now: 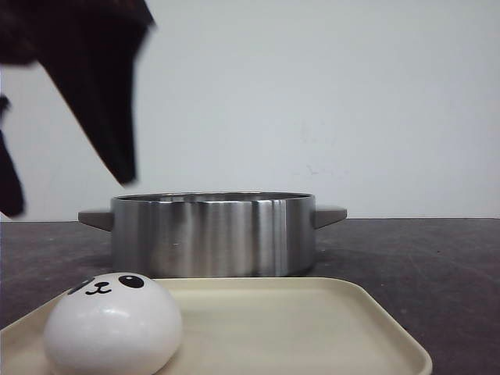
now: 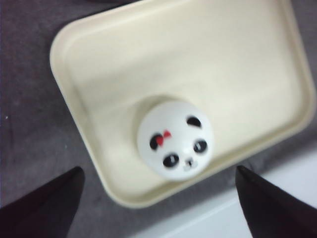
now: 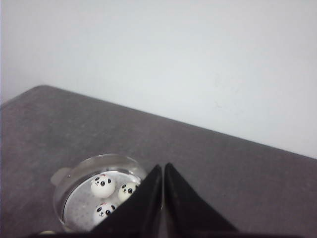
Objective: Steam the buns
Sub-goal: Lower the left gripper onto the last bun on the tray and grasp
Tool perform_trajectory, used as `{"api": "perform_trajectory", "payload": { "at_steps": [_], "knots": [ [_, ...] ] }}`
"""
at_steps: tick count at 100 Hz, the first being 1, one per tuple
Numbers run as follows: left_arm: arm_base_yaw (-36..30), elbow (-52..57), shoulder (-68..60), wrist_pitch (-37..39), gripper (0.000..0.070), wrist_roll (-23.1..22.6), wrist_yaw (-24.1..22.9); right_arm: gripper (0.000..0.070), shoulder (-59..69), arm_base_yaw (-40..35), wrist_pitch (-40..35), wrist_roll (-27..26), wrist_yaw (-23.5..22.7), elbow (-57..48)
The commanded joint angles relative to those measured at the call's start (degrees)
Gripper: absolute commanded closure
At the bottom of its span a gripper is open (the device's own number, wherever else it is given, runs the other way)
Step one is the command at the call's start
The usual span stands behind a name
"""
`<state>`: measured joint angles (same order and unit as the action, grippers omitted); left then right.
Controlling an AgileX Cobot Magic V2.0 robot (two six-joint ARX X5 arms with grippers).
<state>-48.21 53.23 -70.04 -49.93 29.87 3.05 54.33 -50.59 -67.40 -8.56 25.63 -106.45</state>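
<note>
Steel pot point(image 3: 96, 196) with three buns point(image 3: 103, 185) visible only past the closed right pincer point(image 3: 162, 198); left pincer point(image 2: 158, 198) wide.

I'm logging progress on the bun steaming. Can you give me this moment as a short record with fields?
buns in pot: three visible
buns on tray: one
tray: cream, in front of the pot
pot: steel, two handles
left tool: open, above the tray bun
right tool: shut, empty, high above the table
</note>
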Motion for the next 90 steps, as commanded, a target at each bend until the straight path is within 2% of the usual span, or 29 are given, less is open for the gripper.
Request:
{"api": "perform_trajectory", "payload": {
  "at_steps": [1,17,49,51,54,64,70,90],
  "knots": [
    [-0.7,0.5,-2.7,2.3,0.0104,1.5,-0.2,0.07,-0.1,-0.5,-0.3,-1.8,0.1,-1.0],
    [-1.4,0.5,-9.4,5.1,0.0104,5.6,0.6,0.07,-0.1,-0.5,-1.0,-2.0,0.1,-1.0],
    [-1.3,0.5,-18.4,6.1,0.012,5.8,0.9,0.07,-0.1,-0.5,-5.0,-3.1,0.2,-1.0],
    [-1.3,0.5,-18.6,6.3,0.0139,5.8,1.0,0.07,-0.1,-0.5,-5.1,-3.2,0.2,-1.0],
    [-1.3,0.5,-18.9,6.7,0.0204,5.8,1.0,0.07,-0.1,-0.5,-5.2,-3.3,0.2,-1.0],
    [-1.3,0.5,-19.3,7.6,0.0558,5.7,1.1,0.07,-0.1,-0.5,-5.2,-3.5,0.2,-1.0],
    [-1.3,0.5,-19.3,8.0,0.0699,5.7,1.3,0.07,-0.1,-0.5,-5.2,-3.5,0.2,-1.0],
    [-1.3,0.7,-18.8,7.8,0.07,2.7,4.2,0.07,-0.1,-0.5,-5.2,-3.5,0.2,-1.0]
  ]
}}
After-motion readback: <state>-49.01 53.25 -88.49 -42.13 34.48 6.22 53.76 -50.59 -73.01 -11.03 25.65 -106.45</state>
